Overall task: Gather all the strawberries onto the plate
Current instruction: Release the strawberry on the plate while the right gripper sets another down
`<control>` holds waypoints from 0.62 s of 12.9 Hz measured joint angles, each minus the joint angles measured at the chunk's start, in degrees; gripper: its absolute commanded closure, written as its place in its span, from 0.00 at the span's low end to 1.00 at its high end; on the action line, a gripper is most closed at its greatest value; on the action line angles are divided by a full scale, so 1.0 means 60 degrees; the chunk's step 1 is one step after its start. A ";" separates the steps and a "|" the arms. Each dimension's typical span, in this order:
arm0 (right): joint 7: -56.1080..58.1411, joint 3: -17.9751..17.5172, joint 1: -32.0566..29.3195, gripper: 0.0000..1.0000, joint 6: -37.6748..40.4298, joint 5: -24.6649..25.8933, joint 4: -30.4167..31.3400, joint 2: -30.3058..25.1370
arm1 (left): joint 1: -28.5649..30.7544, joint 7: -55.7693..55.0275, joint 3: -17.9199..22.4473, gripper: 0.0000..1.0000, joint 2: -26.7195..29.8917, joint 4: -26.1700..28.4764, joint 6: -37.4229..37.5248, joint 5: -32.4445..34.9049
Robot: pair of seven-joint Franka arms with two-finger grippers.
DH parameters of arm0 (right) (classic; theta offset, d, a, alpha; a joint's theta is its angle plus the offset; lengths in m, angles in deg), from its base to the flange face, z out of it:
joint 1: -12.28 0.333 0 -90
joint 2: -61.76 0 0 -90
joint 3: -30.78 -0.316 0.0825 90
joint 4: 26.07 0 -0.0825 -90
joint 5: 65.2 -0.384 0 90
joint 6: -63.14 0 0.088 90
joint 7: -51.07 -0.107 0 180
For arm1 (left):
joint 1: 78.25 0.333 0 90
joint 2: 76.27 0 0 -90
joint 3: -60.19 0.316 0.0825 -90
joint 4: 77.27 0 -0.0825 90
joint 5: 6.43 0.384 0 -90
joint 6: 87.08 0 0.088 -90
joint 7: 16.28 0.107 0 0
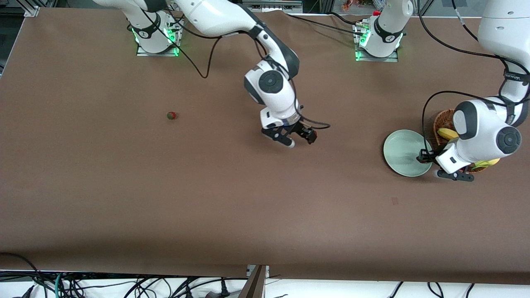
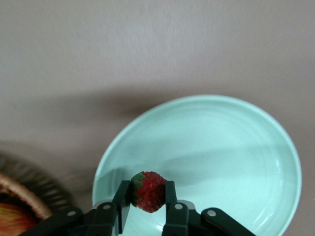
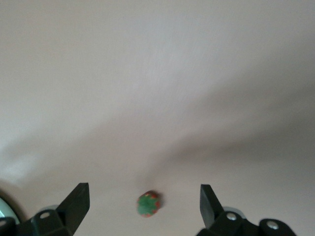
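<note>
My left gripper (image 2: 148, 192) is shut on a red strawberry (image 2: 147, 191) and hangs over the pale mint plate (image 2: 221, 147), by the rim next to the basket. In the front view that gripper (image 1: 425, 157) sits over the plate (image 1: 402, 152) edge. My right gripper (image 1: 300, 140) stands open over the bare middle of the table. In its wrist view a small strawberry (image 3: 148, 203) shows between the spread fingers of the gripper (image 3: 143, 192), leafy top up, touching neither. Another strawberry (image 1: 171, 115) lies on the table toward the right arm's end.
A brown wicker basket (image 1: 442, 120) with a banana (image 1: 447, 133) stands beside the plate at the left arm's end, partly hidden by the left arm. Its woven rim (image 2: 19, 194) shows in the left wrist view. A black cable (image 1: 203, 62) trails near the right arm's base.
</note>
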 measured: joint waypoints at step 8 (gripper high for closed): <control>0.7687 0.1998 -0.1714 0.01 0.4231 0.0169 0.3469 -0.2793 | -0.0532 -0.1274 -0.0705 0.00 0.1287 -0.0360 0.1128 -0.0045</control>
